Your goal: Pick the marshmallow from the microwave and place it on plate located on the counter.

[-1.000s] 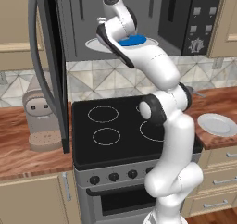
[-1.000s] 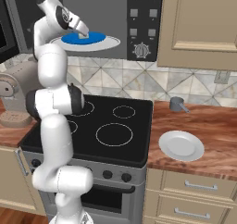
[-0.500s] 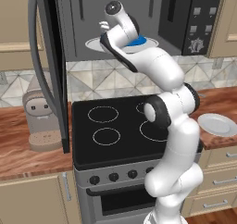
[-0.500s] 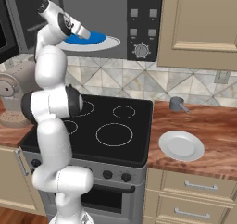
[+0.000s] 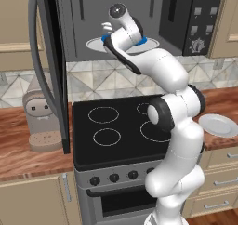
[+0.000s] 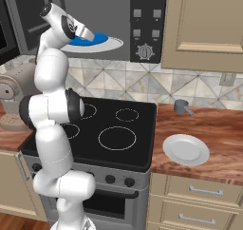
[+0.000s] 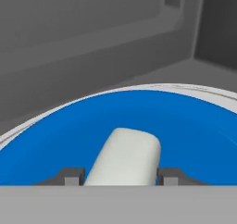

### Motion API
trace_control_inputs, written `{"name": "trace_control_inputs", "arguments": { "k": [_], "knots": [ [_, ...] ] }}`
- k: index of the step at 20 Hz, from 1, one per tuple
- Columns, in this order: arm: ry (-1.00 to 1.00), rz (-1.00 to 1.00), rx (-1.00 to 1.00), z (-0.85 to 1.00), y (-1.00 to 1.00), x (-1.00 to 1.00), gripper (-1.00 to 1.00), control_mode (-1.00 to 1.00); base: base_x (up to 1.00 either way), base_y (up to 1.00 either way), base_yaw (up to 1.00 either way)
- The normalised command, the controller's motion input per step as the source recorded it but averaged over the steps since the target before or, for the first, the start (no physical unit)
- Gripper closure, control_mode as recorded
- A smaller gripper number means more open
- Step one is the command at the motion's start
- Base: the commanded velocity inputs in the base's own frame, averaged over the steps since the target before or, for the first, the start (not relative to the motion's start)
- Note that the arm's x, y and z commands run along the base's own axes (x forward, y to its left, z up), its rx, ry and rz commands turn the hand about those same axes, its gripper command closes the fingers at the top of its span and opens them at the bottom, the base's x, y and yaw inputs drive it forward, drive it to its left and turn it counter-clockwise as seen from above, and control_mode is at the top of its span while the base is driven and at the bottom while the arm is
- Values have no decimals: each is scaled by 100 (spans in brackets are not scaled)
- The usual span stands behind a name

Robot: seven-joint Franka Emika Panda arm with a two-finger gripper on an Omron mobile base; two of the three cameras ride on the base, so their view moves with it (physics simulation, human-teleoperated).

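Hand view gave you the clearest look: the marshmallow (image 7: pixel 124 156) lay on the blue disc (image 7: pixel 185 135), which sat on the white turntable (image 7: pixel 217 96) inside the microwave (image 7: pixel 92 42). The pincer (image 7: pixel 120 177) had one fingertip (image 7: pixel 70 176) close on each side of the marshmallow; you could not tell whether they were actually touching and pinching it or just short of it. Nothing showed the marshmallow lifted off the disc.

From the left base view, you saw the arm (image 5: pixel 176 140) bent up over the black stovetop (image 5: pixel 116 126) with its hand inside the open microwave (image 5: pixel 139 15), the dark door (image 5: pixel 51 66) swung out to the left. In the right base view, the plate (image 6: pixel 186 149) rested on the wood tabletop (image 6: pixel 209 129) just right of the stovetop, near a small grey cup (image 6: pixel 181 107).
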Motion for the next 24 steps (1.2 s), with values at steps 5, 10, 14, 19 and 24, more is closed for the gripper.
{"name": "trace_control_inputs", "arguments": {
  "k": [5,10,14,19,24],
  "knots": [
    [0,0,0,0,0,0,100,-100,0,0,0],
    [0,1,0,0,0,-7,100,-100,0,0,0],
    [0,8,0,2,0,-33,100,-100,0,0,0],
    [0,10,0,15,4,-59,100,-100,0,0,0],
    [0,11,0,1,10,-86,100,-100,0,0,0]
  ]
}}
